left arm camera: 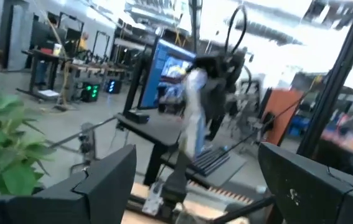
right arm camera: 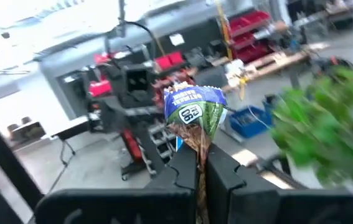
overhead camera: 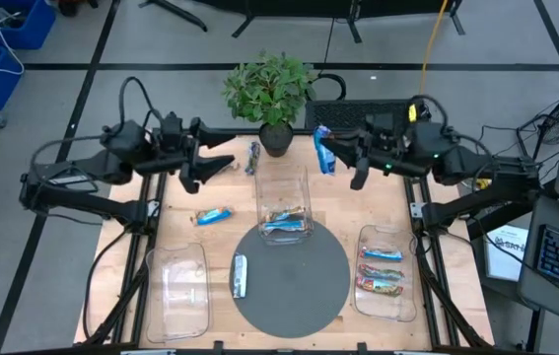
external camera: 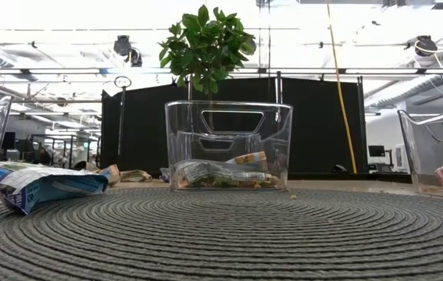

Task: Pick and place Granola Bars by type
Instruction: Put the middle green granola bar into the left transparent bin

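My right gripper [overhead camera: 332, 156] hangs above the table's far right part, beside the plant, shut on a blue-and-green wrapped granola bar [right arm camera: 195, 112]. My left gripper [overhead camera: 218, 164] is open and empty over the far left part, its fingers pointing toward the right arm. One bar [overhead camera: 252, 155] lies flat by the plant pot. A blue bar [overhead camera: 213, 216] lies on the wood, and a silver-blue one [overhead camera: 240, 276] on the grey mat's left edge. Several bars sit in the middle tray [overhead camera: 286, 219] and in the right tray [overhead camera: 381, 271]. My right gripper pinches the bar between its two fingers [right arm camera: 182, 171] at one crimped end [right arm camera: 196, 144]. The fingers come about level from the table's right side. The bar is lifted clear of the table, and its free end [right arm camera: 193, 96] sticks out past the fingertips.
A potted plant [overhead camera: 272, 94] stands at the far edge between the arms. A clear tray [overhead camera: 182, 286] with nothing in it sits at the near left. The round grey mat [overhead camera: 294, 296] covers the near middle, and the middle tray [external camera: 229, 144] stands on its far edge.
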